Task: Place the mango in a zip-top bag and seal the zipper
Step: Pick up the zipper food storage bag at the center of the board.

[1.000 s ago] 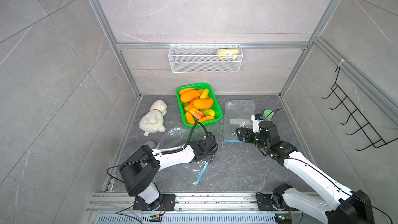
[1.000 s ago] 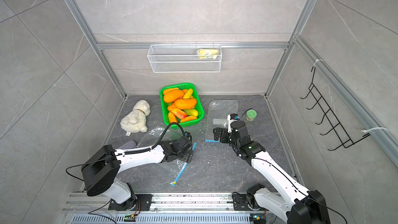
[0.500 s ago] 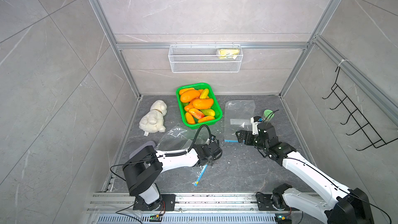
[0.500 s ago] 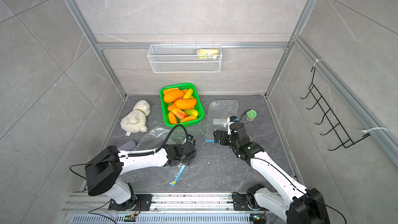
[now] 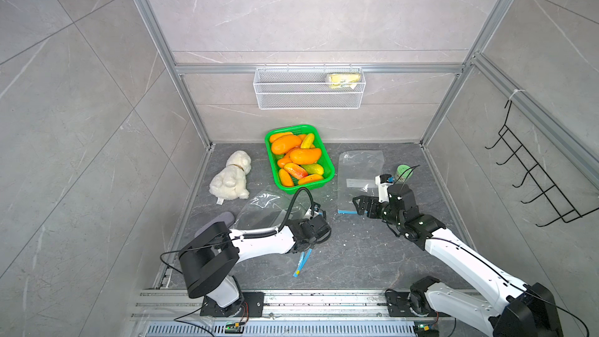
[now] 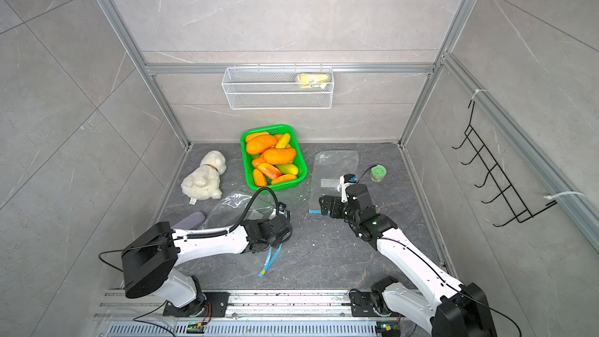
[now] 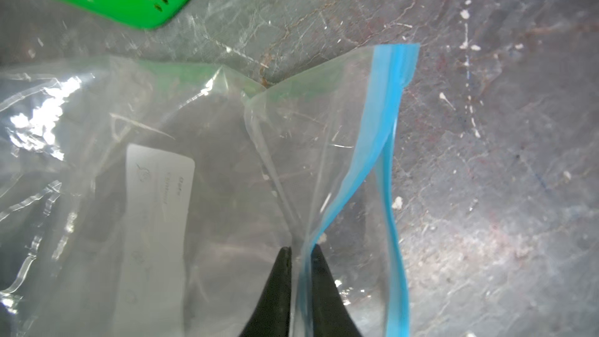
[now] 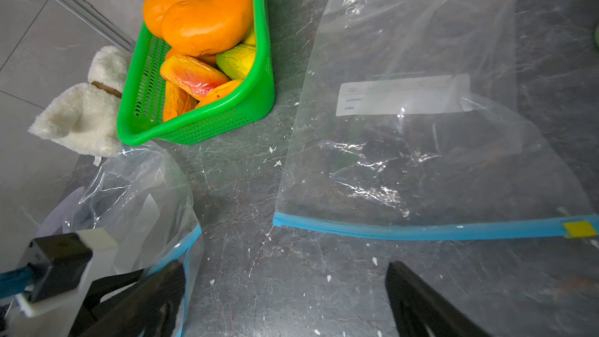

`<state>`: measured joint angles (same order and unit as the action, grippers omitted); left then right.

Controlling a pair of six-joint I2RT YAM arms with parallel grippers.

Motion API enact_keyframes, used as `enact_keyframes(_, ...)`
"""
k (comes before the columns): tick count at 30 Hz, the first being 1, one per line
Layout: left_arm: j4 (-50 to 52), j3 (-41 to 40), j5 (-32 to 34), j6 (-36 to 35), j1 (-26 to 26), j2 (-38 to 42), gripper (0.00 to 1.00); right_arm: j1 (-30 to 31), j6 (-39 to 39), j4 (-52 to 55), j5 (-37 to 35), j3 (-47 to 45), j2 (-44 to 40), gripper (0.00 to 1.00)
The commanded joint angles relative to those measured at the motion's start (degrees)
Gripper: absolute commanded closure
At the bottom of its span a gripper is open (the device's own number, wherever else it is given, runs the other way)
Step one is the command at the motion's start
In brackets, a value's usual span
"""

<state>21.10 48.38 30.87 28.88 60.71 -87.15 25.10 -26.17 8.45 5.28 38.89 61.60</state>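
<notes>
Several orange and yellow mangoes [image 5: 304, 155] [image 6: 278, 155] [image 8: 207, 21] lie in a green basket [image 5: 311, 189] [image 6: 278, 187] at the back. A clear zip-top bag [image 5: 262, 209] [image 6: 233, 205] [image 7: 194, 157] [image 8: 136, 189] with a blue zipper strip lies crumpled in front of the basket. My left gripper [image 5: 307, 246] [image 6: 274, 248] [image 7: 299, 251] is shut on one lip of that blue zipper, and the mouth gapes. My right gripper [image 5: 358, 206] [image 6: 324, 205] [image 8: 283, 267] hangs open over bare floor, just short of the zipper edge of a second flat bag [image 5: 359, 170] [image 6: 335, 170] [image 8: 421, 141].
A white plush dog [image 5: 230, 176] sits left of the basket, with a grey object [image 5: 217, 222] beside the left arm. A small green tub [image 5: 403, 170] stands right of the flat bag. A wire shelf [image 5: 308, 92] hangs on the back wall and a hook rack [image 5: 534, 183] on the right wall.
My left gripper has closed on the bag's zipper lip after shifting slightly toward the front. The right gripper has edged a little to the left and stays open.
</notes>
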Motion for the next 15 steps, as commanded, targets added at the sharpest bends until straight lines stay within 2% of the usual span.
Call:
enact_keyframes(1, -0.7, -1.5, 4.4, 1.0, -1.0, 7.5, 1.00, 2.3, -0.8, -7.7, 4.4, 0.0, 3.3, 0.03)
enact_keyframes(4, -3.4, -4.5, -0.2, 0.0, -6.1, 14.4, 1.00, 6.6, -1.2, -10.6, 4.4, 5.3, 10.0, 0.04)
enact_keyframes(7, -8.7, -8.4, -8.3, -0.3, -13.1, 19.6, 1.00, 11.5, 0.5, -8.2, 0.0, 15.2, 19.1, 0.04)
enact_keyframes(10, -11.5, -10.7, -15.3, 0.0, -19.7, 21.7, 1.00, 13.7, 1.0, -4.1, -4.1, 27.0, 29.2, 0.03)
enact_keyframes(15, -15.1, -12.0, -21.0, 0.4, -25.9, 21.3, 1.00, 14.7, -4.4, -0.3, -10.8, 45.4, 44.2, 0.00)
